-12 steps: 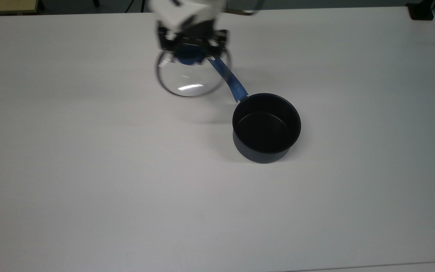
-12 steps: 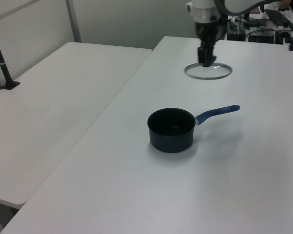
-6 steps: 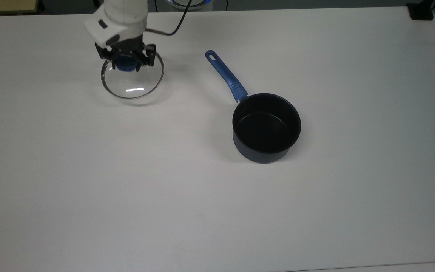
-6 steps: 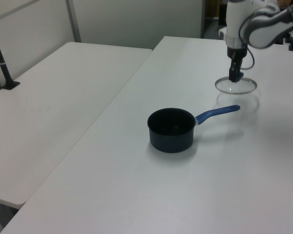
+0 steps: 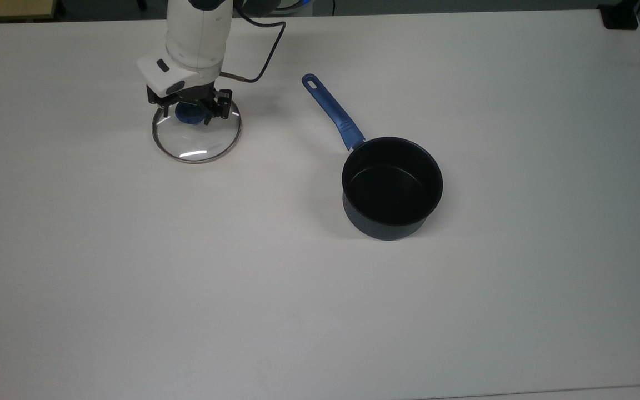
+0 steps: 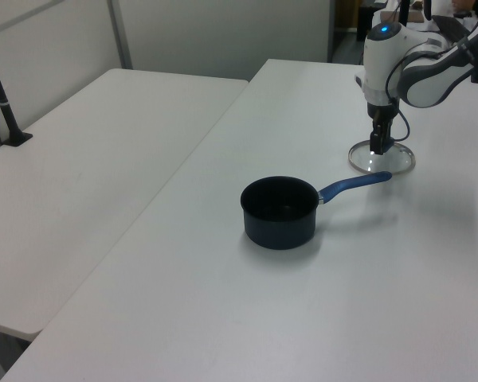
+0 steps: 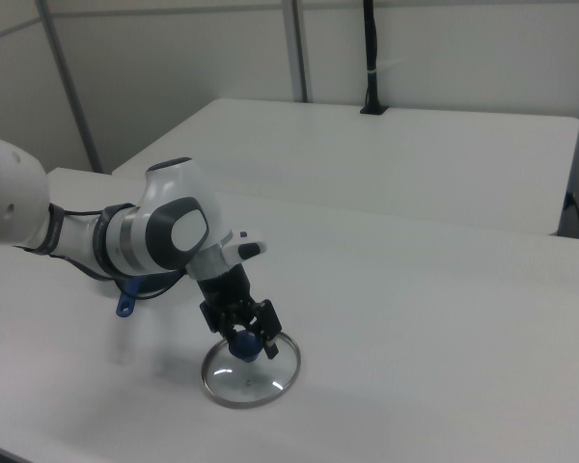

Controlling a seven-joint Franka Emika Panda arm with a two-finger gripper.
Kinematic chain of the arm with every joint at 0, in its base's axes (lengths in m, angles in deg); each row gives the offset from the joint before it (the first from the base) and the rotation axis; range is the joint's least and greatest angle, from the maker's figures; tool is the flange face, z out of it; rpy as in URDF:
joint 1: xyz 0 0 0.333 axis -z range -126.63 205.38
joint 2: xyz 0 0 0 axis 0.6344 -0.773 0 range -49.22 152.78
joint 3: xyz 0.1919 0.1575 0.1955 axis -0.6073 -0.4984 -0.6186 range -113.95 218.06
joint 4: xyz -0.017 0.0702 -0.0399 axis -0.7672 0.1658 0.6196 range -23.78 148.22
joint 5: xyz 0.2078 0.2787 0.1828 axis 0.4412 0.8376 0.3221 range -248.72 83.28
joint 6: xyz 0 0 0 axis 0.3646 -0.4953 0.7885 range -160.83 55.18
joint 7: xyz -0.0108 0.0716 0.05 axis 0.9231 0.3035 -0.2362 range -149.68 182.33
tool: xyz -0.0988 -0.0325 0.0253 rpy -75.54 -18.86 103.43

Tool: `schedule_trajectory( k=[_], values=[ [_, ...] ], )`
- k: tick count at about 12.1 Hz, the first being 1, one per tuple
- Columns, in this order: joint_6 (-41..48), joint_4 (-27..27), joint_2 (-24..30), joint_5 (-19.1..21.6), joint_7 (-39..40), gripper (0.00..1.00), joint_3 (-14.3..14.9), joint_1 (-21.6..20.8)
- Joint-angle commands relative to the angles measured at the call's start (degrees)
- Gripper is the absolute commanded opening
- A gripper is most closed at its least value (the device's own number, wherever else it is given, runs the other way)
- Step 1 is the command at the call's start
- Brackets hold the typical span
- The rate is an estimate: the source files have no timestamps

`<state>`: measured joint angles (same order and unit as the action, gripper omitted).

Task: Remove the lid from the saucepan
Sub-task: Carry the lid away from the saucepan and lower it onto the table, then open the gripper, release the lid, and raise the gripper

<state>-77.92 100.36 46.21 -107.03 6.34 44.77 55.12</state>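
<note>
Change: since half a second ago the lid has dropped a little toward the table, its place in the top view barely altered; the saucepan has not moved.
Lid: round clear glass lid [image 5: 196, 139] with thin metal rim and blue knob, lying flat on or just above the white table [image 5: 320, 311], well apart from the pan, at the top view's upper left.
Gripper: black two-finger gripper [image 5: 189, 111] on the white arm, pointing down, fingers opening around the blue knob [image 7: 244, 345].
Saucepan: small deep pot [image 5: 392, 189], dark navy outside, black inside, uncovered, upright near the table's middle.
Handle: long blue handle [image 5: 331, 113] with an eyelet at its end, pointing toward the top view's upper left, apart from the lid [image 6: 382, 158].
</note>
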Motion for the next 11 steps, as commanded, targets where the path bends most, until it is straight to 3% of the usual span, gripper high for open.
schedule_trajectory(
  k=[1, 3, 5, 7, 9, 11],
  values=[
    [11.0, -9.3, 2.7, 0.6, -6.4, 1.00, -0.7, -0.7],
    [26.1, -25.6, 2.9, 11.4, -5.7, 1.00, -0.6, -2.6],
    [39.8, -36.5, 4.2, 18.0, -4.3, 1.00, -0.3, -3.3],
    [41.6, -36.7, 7.9, 22.8, -4.7, 1.00, 3.4, -7.6],
    [40.6, -35.8, 8.8, 23.7, -3.1, 1.00, 8.9, -14.7],
    [34.3, -34.7, 8.9, 23.4, 8.1, 1.00, 9.3, -15.2]
  ],
)
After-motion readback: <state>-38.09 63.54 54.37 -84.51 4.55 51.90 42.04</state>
